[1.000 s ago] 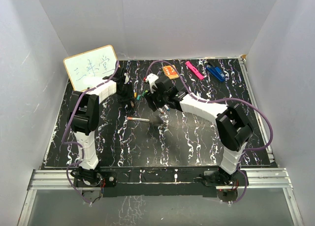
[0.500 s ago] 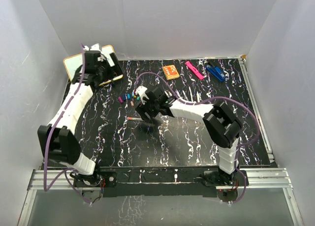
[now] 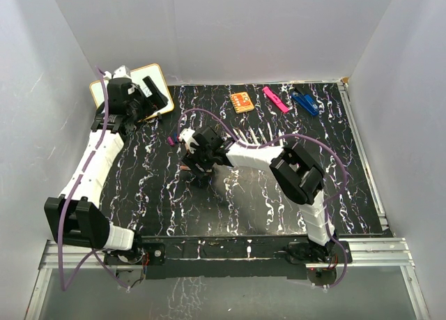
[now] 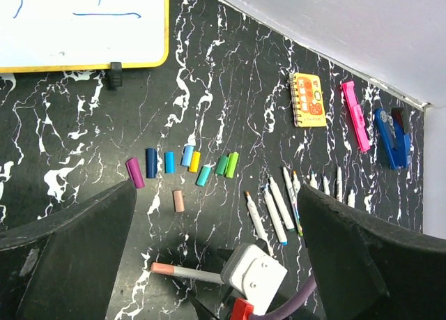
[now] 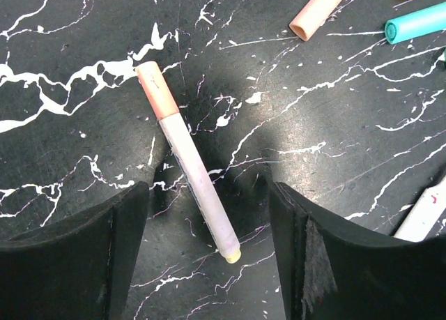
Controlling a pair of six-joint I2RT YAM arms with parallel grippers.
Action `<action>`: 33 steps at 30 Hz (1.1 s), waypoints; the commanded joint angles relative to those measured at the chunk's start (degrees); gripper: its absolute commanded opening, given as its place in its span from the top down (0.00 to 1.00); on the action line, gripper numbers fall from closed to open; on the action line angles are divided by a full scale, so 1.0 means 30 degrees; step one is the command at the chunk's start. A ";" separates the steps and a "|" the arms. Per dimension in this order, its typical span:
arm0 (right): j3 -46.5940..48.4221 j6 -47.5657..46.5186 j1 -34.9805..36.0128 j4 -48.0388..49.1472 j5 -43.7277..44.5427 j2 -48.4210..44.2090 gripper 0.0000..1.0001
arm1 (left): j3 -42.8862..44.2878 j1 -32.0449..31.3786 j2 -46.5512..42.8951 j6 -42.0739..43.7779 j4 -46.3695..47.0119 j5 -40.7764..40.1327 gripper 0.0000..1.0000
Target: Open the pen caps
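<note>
Between the black fingers (image 5: 70, 257) of the right end effector (image 5: 205, 254): one capped pen (image 5: 195, 180) lies flat on the tabletop (image 5: 70, 55); jaws spread wide to either side of it, nothing gripped, no pad touching the barrel; whether the fingertips reach the tabletop I cannot tell.

Pen: thin, round, pale lilac barrel with a matte look; small yellowish stub at the near end; salmon cap (image 5: 157, 90) seated on the far end, a short smooth plastic cylinder slightly wider than the barrel.

Left end effector (image 4: 216, 264): also wide open and empty; hangs high near the whiteboard (image 4: 70, 27), well apart from the pens.

Outward, left wrist view: loose caps (image 4: 187, 155) in a ragged row, nine by my count; magenta, dark blue, two lighter blues, yellow, teal, two greens, plus a salmon one just below the row; all small hollow tubes lying on their sides, so likely to roll. To their right the uncapped pens (image 4: 273, 215), pale barrels in a loose fan, fine tips bare; the farthest ones too small to count surely.

Progress, as I judge it: nearly done; only the pen under the right end effector keeps its cap; left to do is closing on it, holding the barrel and pulling the cap off.

Surroundings: tabletop black with white marble veining, slightly glossy; orange notepad (image 4: 308, 99), pink bar (image 4: 354, 114) and blue clip (image 4: 389, 135) along the far edge.
</note>
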 commanded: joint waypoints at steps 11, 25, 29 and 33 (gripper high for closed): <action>0.0991 -0.0286 0.0066 -0.0076 -0.0132 0.0716 0.48 | -0.0483 0.0452 -0.1791 -0.0590 0.0127 -0.0494 0.02; -0.0520 -0.0313 0.0134 -0.0268 0.0427 0.0270 0.79 | -0.0438 0.0510 -0.1075 -0.0899 0.0195 -0.0133 0.02; -0.1108 -0.0374 0.0108 -0.0361 0.0665 -0.0247 0.98 | -0.0011 0.0606 -0.0361 -0.0816 0.0172 0.0287 0.02; -0.1802 -0.0036 -0.0014 0.0256 0.1081 -0.1461 1.00 | 0.0539 0.0613 0.0801 -0.0960 0.0337 0.1730 0.02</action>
